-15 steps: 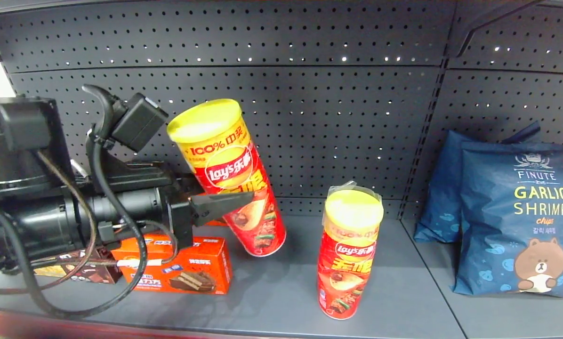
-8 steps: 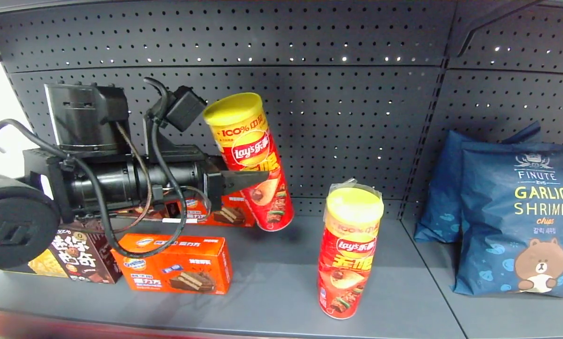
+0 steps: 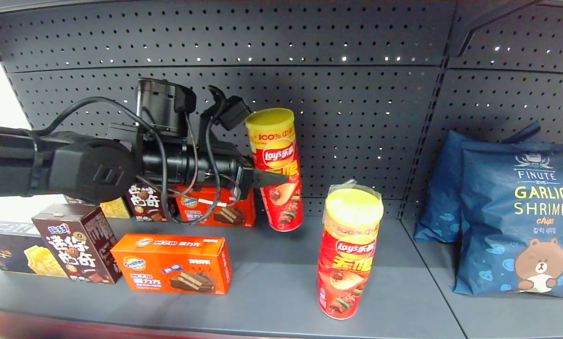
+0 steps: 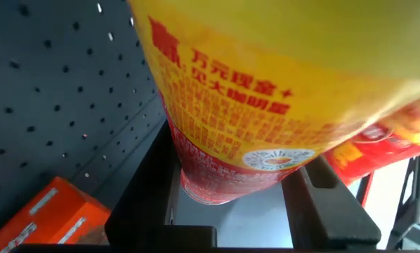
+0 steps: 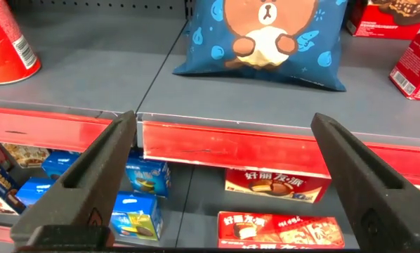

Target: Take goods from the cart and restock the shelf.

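Here the left tool clasps the chip can around its middle.

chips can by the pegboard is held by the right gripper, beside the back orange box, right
No. The left gripper holds that chips can, as the head view shows; the right gripper is open and empty. The can is indeed by the pegboard, beside the back orange box.

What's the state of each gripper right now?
Left gripper: closed on the chip can.
Right gripper: open, holding nothing.
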Tool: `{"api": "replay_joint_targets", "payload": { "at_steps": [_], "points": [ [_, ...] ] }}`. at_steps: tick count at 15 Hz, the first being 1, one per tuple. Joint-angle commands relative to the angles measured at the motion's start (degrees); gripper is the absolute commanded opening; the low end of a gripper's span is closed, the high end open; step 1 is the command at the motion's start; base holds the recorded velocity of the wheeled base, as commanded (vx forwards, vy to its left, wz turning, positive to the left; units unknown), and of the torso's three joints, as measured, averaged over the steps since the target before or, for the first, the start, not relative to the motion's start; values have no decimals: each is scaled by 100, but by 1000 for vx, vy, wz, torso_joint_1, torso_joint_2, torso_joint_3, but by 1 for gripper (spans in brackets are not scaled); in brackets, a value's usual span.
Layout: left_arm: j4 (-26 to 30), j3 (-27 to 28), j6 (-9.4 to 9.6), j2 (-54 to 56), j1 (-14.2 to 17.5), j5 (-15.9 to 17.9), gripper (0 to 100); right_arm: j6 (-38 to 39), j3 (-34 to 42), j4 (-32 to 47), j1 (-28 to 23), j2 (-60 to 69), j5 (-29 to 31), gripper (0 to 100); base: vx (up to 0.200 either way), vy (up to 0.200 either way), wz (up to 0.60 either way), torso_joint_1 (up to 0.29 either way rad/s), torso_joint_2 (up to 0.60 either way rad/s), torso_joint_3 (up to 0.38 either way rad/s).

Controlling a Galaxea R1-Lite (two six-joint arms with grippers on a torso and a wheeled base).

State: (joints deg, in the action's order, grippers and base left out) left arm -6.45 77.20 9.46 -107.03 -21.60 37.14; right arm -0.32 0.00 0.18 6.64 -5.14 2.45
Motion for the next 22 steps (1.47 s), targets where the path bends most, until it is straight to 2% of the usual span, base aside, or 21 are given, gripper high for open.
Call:
{"api": "replay_joint_targets", "payload": {
  "at_steps": [1,2,3,5,7,9,14,16,20,22],
  "points": [
    [241,471,214,-547,-20,12,0,-3,0,-1,4,-13,1,100,0,0,0,0,0,0],
    [381,550,513,-678,-2,12,0,-3,0,-1,4,-13,1,100,0,0,0,0,0,0],
    [539,621,715,-740,7,12,0,-3,0,-1,4,-13,1,100,0,0,0,0,0,0],
    [803,805,988,-898,7,21,0,-3,0,-1,4,-13,1,100,0,0,0,0,0,0],
    [821,911,1102,-1048,-2,30,0,-3,0,-1,4,-13,1,100,0,0,0,0,0,0],
    [829,1148,1111,-1276,-20,30,0,-3,0,-1,4,-13,1,100,0,0,0,0,0,0],
    [821,1324,1067,-1478,-134,38,0,-3,0,-1,4,-13,1,100,0,0,0,0,0,0],
    [829,1455,1040,-1531,-195,188,0,-3,0,-1,4,-13,1,100,0,0,0,0,0,0],
    [829,1587,812,-1645,-327,258,0,-3,0,-1,4,-13,1,100,0,0,0,0,0,0],
    [829,1614,812,-1689,-327,267,0,-3,0,-1,4,-13,1,100,0,0,0,0,0,0]
  ]
}}
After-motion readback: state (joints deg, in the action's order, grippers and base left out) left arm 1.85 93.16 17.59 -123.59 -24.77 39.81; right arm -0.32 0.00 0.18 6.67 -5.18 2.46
